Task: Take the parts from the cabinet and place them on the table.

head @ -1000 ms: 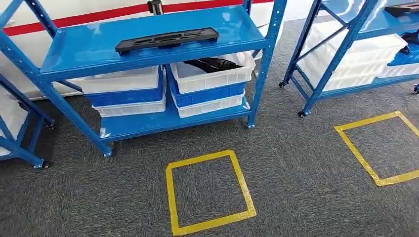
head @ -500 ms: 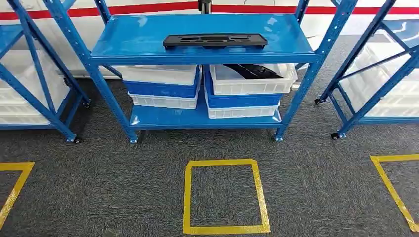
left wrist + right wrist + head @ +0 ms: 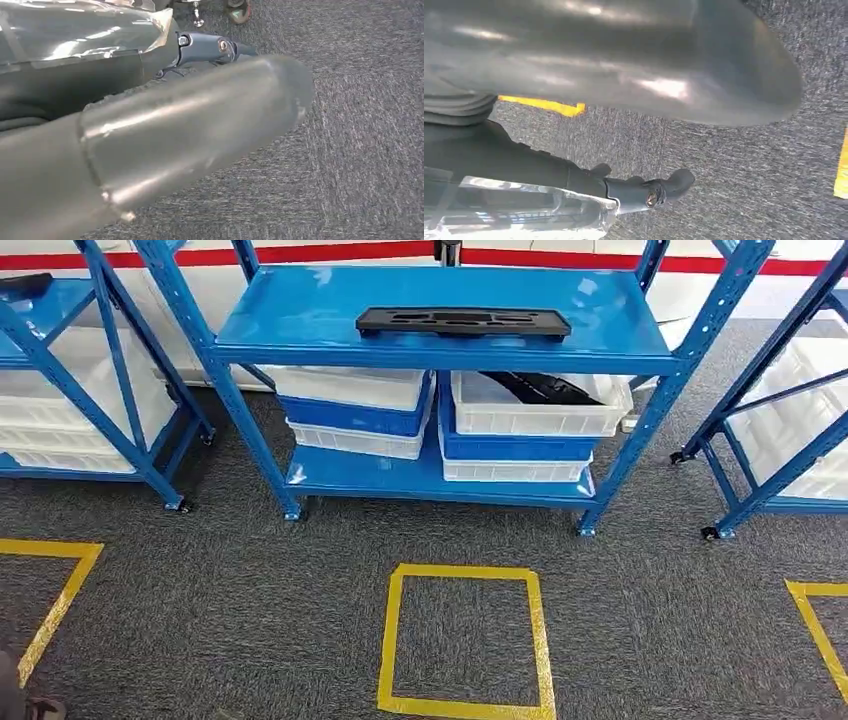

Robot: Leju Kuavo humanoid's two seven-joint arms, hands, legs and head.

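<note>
Head view: I see a blue steel cabinet (image 3: 440, 340) straight ahead, on castors, over grey carpet (image 3: 250, 610).
Part: long flat black part (image 3: 463, 322) lies on the cabinet's top shelf, near the middle, lengthways along the shelf – moulded plastic look, cut-outs in its face.
Lower shelf: two stacks of bins side by side. Left stack is a white bin (image 3: 350, 388) over a blue one, then another white. Right stack has an upper white bin (image 3: 540, 405) holding another dark part (image 3: 545, 388), partly hidden by the shelf edge above it.
Floor marks: yellow tape square (image 3: 466, 640) on the carpet in front of the cabinet, well apart from its feet; pieces of two more tape squares at the left and right edges.
Neighbours: a second blue rack (image 3: 90, 390) to the left and a third rack (image 3: 780, 410) to the right, both with white bins.
Obstruction: the cabinet's corner posts and top shelf lip cover the bin openings from my angle.
Left wrist view: left hand (image 3: 165, 135) close to the lens, a smooth grey thumb and darker fingers over carpet – I cannot tell whether it's released or clenched.
Right wrist view: right hand (image 3: 624, 65) likewise a blurred grey thumb over carpet with yellow tape behind; state cannot be read either.
</note>
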